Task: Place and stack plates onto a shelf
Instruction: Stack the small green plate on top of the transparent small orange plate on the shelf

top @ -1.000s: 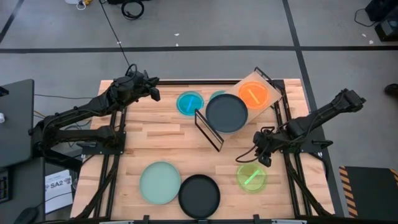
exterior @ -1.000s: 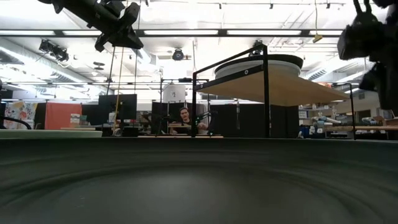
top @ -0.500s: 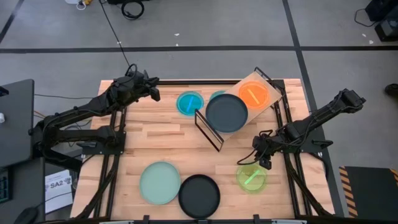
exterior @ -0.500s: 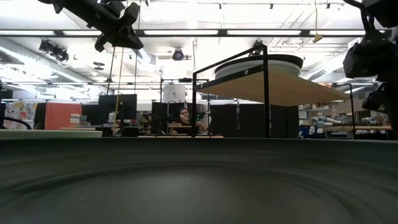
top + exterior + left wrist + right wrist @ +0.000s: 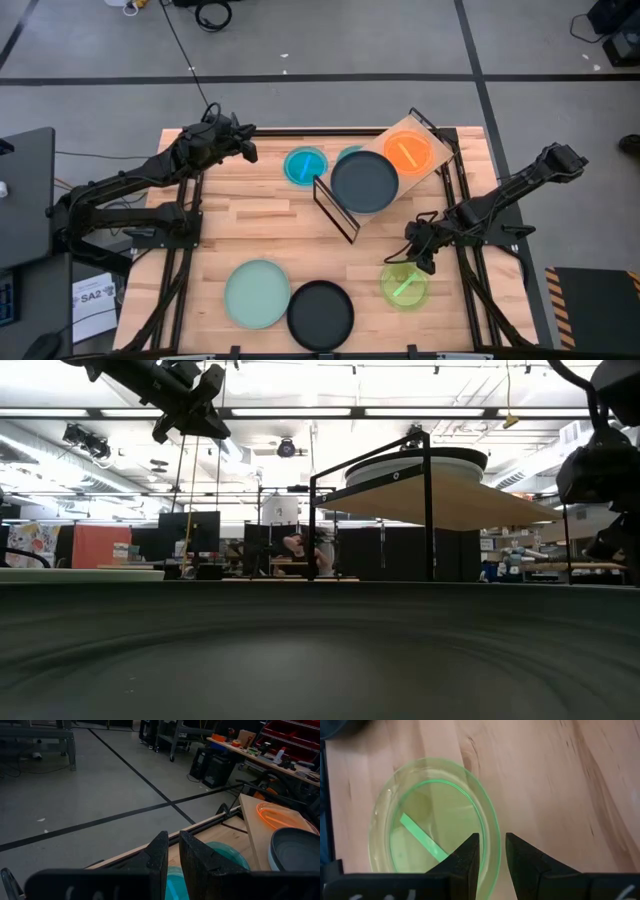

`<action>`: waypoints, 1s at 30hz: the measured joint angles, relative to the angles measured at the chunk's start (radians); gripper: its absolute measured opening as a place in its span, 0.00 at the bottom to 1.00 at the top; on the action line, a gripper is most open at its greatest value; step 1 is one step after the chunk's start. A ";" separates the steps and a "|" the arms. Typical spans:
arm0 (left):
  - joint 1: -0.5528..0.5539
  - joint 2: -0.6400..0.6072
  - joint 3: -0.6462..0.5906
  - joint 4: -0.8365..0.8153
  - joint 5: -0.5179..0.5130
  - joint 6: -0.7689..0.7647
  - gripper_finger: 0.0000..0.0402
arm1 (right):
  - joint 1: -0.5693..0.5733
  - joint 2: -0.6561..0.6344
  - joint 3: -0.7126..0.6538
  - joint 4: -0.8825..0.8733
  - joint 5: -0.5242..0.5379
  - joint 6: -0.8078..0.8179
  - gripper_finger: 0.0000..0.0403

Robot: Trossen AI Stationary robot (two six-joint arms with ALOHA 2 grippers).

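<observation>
8 plates show on the counter (image 5: 260,215), counted from the near edge back. At the near edge lie 2 large ones touching each other: a black plate (image 5: 320,314) and, toward the near left corner, a mint green plate (image 5: 257,293). Toward the near right corner lies 1 lime green plate (image 5: 404,286) with a bright green strip across it.

The right gripper (image 5: 420,260) hangs right over the far rim of that lime green plate. In its wrist view the 2 fingers (image 5: 465,857) stand a narrow gap apart with the plate's rim running between them; I cannot tell whether they press it.

Farther back stands 1 shelf (image 5: 418,135), a light wooden board on a black wire frame, set askew near the far right corner. On it rest 3 plates: a dark plate (image 5: 365,181) stacked on a pale one hanging over its near end and an orange plate (image 5: 407,152) at its far end. Beside the shelf, toward the far edge, lies 1 blue plate (image 5: 305,166), and 1 teal plate (image 5: 350,153) is partly hidden behind the dark one.

The left gripper (image 5: 247,150) waits in the air near the far left part of the counter, fingers (image 5: 161,857) nearly together, holding nothing. Beyond the counter are grey floor with black lines, desks and monitors, and a person (image 5: 300,552).
</observation>
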 joint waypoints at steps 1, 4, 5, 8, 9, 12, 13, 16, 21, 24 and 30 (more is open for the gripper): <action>0.000 0.000 0.000 0.000 0.000 0.000 0.13 | 0.000 0.000 -0.002 0.000 0.000 0.000 0.25; 0.000 0.000 0.000 0.000 0.000 0.000 0.13 | 0.000 0.000 -0.015 0.026 -0.001 0.000 0.25; 0.000 0.000 0.000 0.000 0.000 0.000 0.13 | 0.000 0.000 -0.021 0.039 -0.002 0.000 0.25; 0.000 0.000 0.000 0.000 0.000 0.000 0.13 | 0.000 0.000 -0.037 0.070 -0.002 0.000 0.25; 0.000 0.000 0.000 0.000 0.000 0.000 0.13 | 0.000 0.000 -0.040 0.074 -0.002 0.000 0.25; 0.000 0.000 0.000 0.000 0.000 0.000 0.13 | 0.000 0.000 -0.046 0.075 -0.002 0.000 0.25; 0.000 0.000 0.000 0.000 0.000 0.000 0.13 | 0.000 0.002 -0.048 0.076 -0.002 0.000 0.25; 0.000 0.000 0.000 0.000 0.000 0.000 0.13 | 0.000 0.002 -0.054 0.100 -0.002 0.000 0.25; 0.000 0.000 0.000 0.000 0.000 0.000 0.13 | 0.000 0.002 -0.077 0.132 -0.002 0.000 0.25; 0.000 0.000 0.000 0.000 0.000 0.000 0.13 | 0.000 0.002 -0.103 0.165 -0.003 0.000 0.25; 0.000 0.000 0.000 0.000 0.000 0.000 0.13 | 0.000 0.002 -0.113 0.178 -0.003 0.000 0.25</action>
